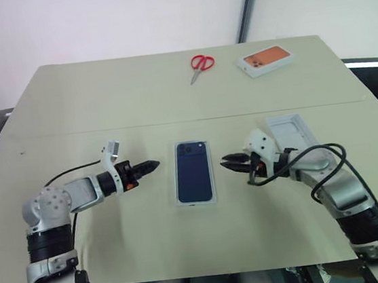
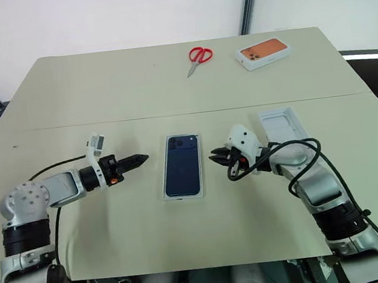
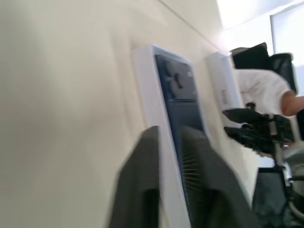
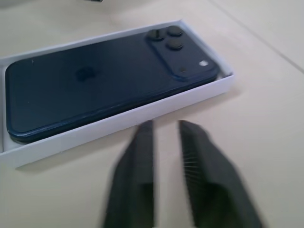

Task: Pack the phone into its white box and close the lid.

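Navy-blue and glossy, the phone (image 2: 181,164) already lies flat in the white box (image 2: 168,193), camera cluster at the far end, near the middle of the table (image 2: 168,82). Its long axis runs away from the robot, front to back. The left pincer (image 2: 142,159) points at it from the left, tips slightly apart and holding nothing, apart from the tray's left wall. The right pincer (image 2: 217,157) points in from the right, likewise slightly open and empty, just beside the tray's right wall near the camera end; the right wrist view shows its fingers (image 4: 142,156) short of the cardboard, not touching. So the two pincers flank the box across its short axis, the right one a little nearer. Packing looks done; what remains is the cover. The lid (image 2: 281,127) lies open side up on the table to the right of the box, beyond the right arm's wrist and roughly parallel to the phone, so the right arm is by far the nearer one to fetch it. Red scissors (image 2: 198,57) and an orange-pictured box (image 2: 266,53) sit well apart at the far edge.
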